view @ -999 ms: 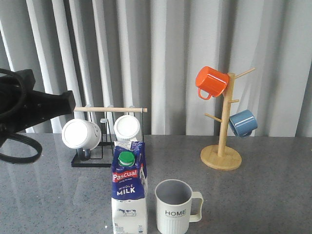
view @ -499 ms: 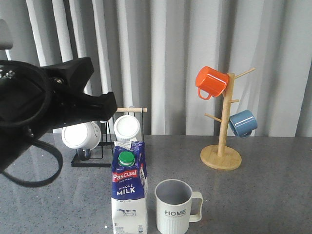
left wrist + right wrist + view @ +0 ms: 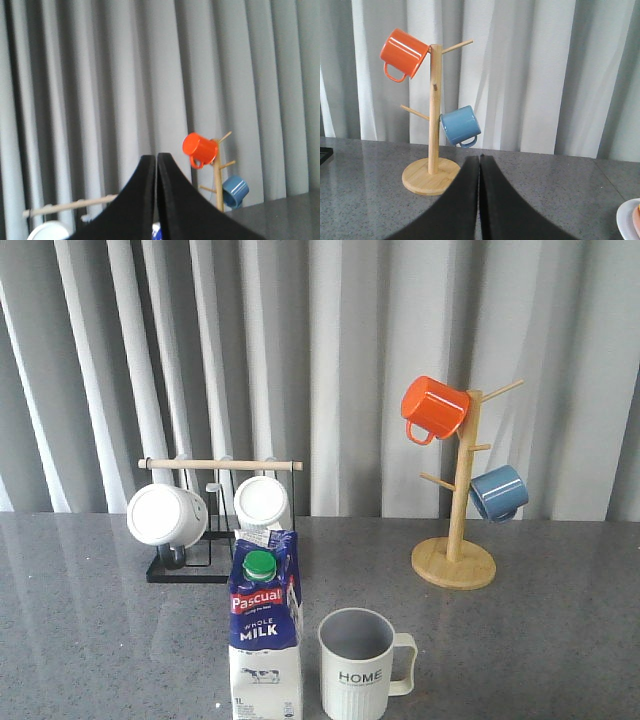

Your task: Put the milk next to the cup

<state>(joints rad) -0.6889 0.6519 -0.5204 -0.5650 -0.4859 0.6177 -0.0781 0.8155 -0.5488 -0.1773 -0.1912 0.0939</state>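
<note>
I see the tall blue-and-white milk carton [image 3: 264, 640] upright just beside the smooth white mug [image 3: 362, 665] at the bench's [image 3: 540, 640] near edge, so placement looks done; left gripper [image 3: 155, 159] and right gripper [image 3: 480, 159] both pressed together, empty.

Neither arm shows in the front view right now; only the wrist cameras catch the robot's own hardware. On the left wrist view, the left arm's black two-fingered gripper [image 3: 156, 165] rises from the bottom edge, its two dark curved fingers [image 3: 142, 200] pressed together with just a hairline seam between them, nothing caught between. It is raised and tilted, pointing ahead and somewhat upward. On the right wrist view, the right arm's black two-fingered gripper [image 3: 480, 165] is shut the same way: both fingers [image 3: 495, 200] meet along a thin pale line, tips together, empty, held above the surface and aimed forward.
</note>
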